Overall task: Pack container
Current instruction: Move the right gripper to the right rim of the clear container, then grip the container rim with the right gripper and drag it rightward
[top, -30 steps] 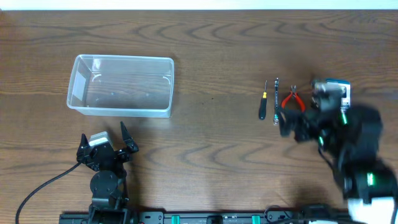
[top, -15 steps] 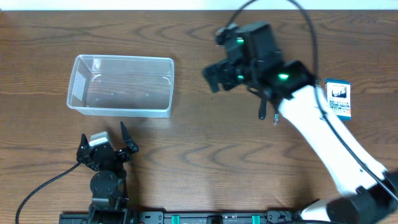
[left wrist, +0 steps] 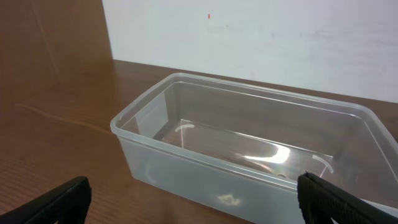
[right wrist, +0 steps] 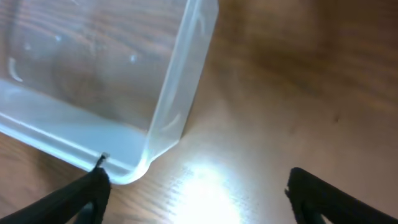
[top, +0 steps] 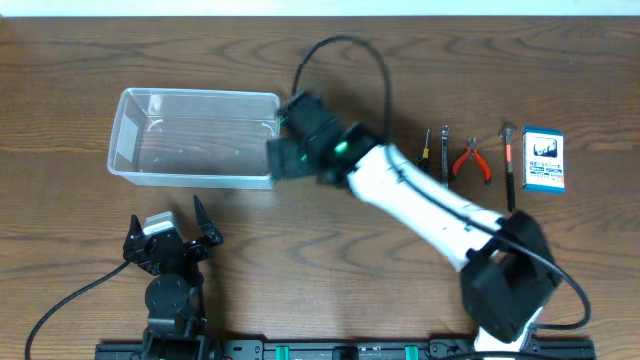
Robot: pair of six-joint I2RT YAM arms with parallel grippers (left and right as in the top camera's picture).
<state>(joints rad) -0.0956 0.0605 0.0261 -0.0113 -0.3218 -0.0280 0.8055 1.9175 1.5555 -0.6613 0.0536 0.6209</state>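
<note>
The container (top: 195, 140) sits on the left half of the counter, nearer the far edge than the near one. It stands upright with its open mouth up, and its long axis runs left to right, parallel to the far edge, so its short ends face the counter's left and right edges. The wood grain shows through its clear floor. The right arm stretches from the near right corner diagonally across the counter, and the right gripper (top: 284, 140) hangs at the container's right short end, blurred in the overhead view. In the right wrist view its two fingertips stand far apart with nothing between them but counter and the container's rounded corner; one tip is just beside that corner, and whether it touches cannot be told. The left gripper (top: 168, 232) rests near the near edge in front of the container, apart from it, fingers spread wide and facing the container's long side wall. Toward the right edge lie a row of hand tools, among them red-handled pliers (top: 471, 162), and beside them a small blue-and-white box (top: 543, 160).
</note>
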